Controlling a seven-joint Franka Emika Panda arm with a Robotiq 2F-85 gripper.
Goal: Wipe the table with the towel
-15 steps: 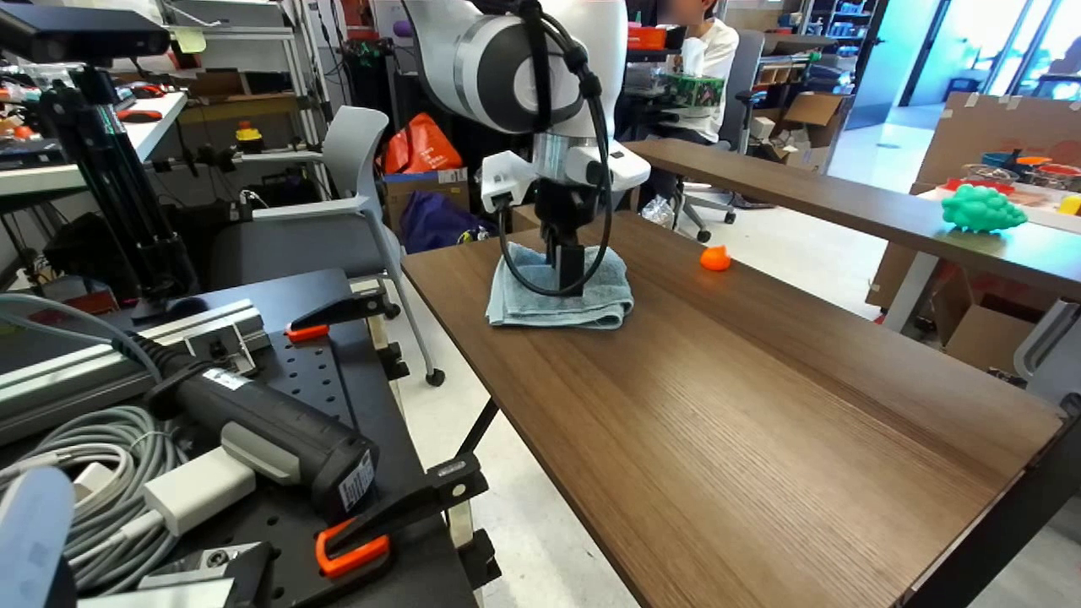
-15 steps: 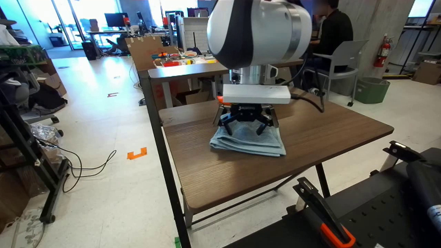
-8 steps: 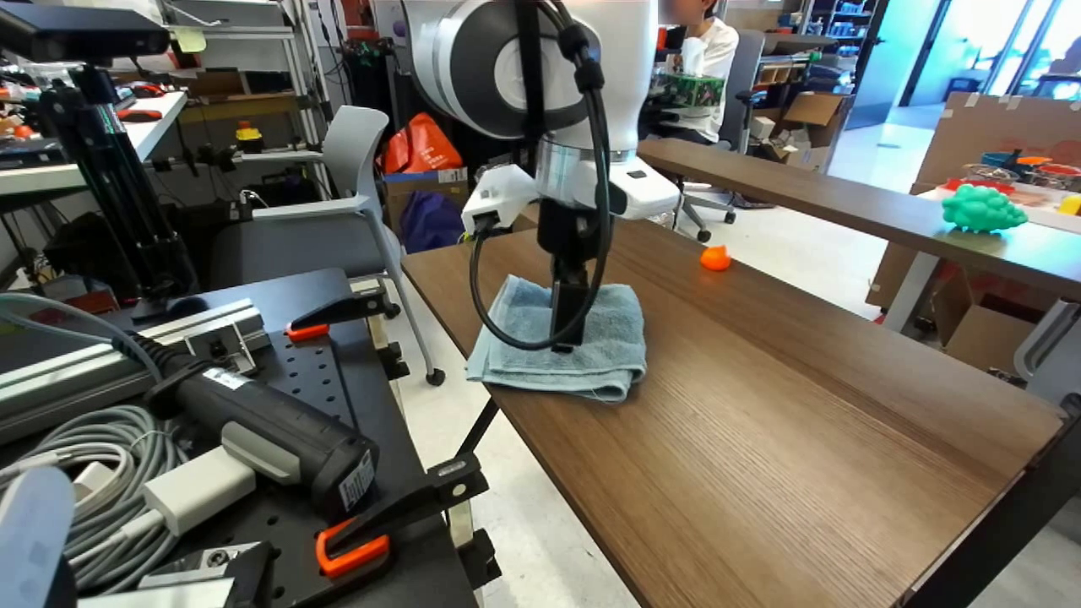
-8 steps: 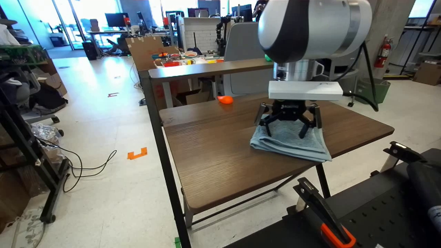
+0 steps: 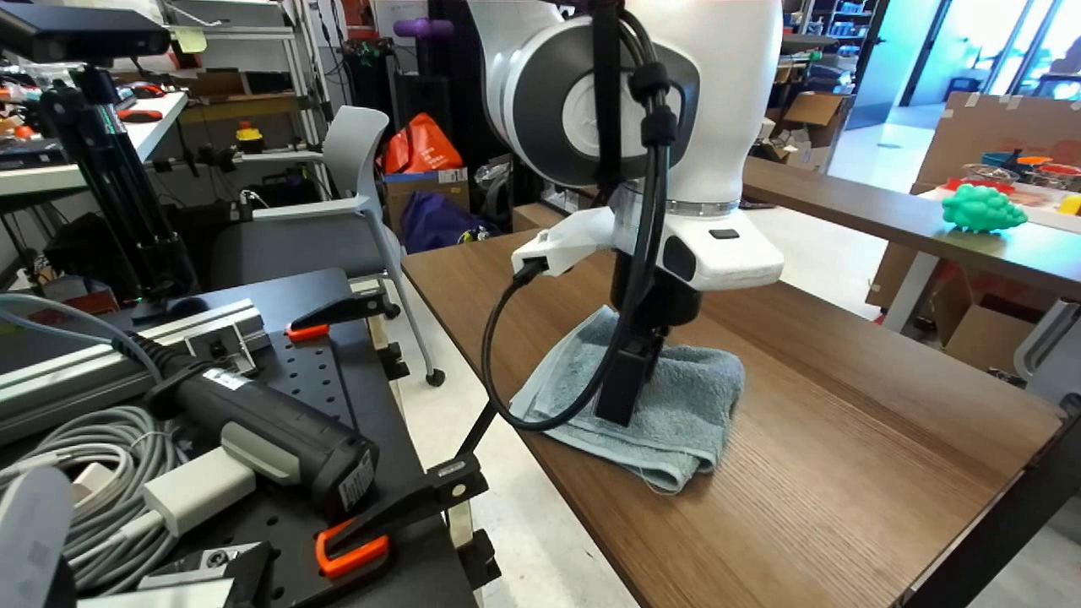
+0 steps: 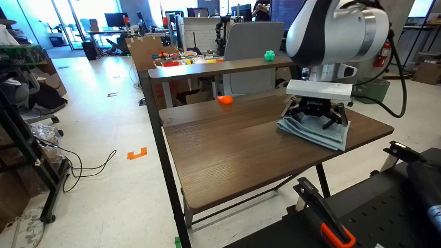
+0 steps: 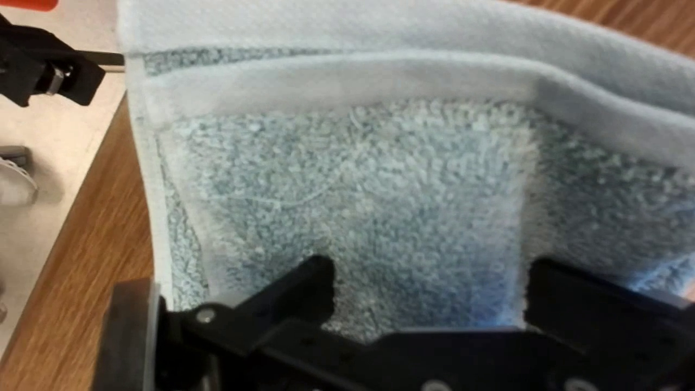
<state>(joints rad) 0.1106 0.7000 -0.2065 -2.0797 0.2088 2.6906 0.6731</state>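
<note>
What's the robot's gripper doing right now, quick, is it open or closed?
The gripper: open, its jaws apart and down on the towel, not pinched shut on it.

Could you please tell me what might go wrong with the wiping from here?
The jaws stand apart, seemingly pressing on the towel rather than pinching it, so it might slip or bunch. One corner lies close to the edge of the table, so a stroke that way could carry it over. A wide stroke might also knock the orange object on the table.
</note>
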